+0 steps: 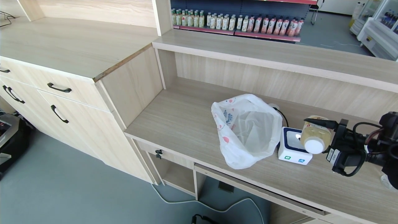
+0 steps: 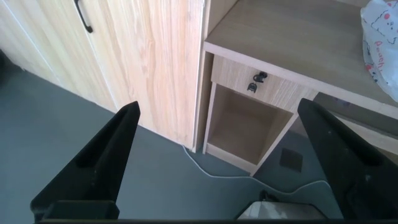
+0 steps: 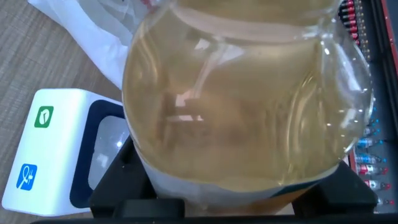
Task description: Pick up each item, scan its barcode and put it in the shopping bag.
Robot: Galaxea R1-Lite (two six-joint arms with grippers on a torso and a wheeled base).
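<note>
The counter (image 1: 186,124) carries a white shopping bag (image 1: 245,130), mouth open, just beside the scanner (image 1: 290,149) on its left. The right tool (image 1: 321,136) pinches a bottle (image 1: 313,138) of pale drink, lying sideways, directly above the scanner's window. The left tool (image 2: 214,168) hangs spread over the floor, well apart from the scanner. If the barcode faces away, the scan likely fails. The smooth, round bottle could also slip and strike the scanner.

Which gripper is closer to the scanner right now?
Right. The right gripper holds the bottle over the scanner; the left gripper hangs off the counter, over the floor.
</note>
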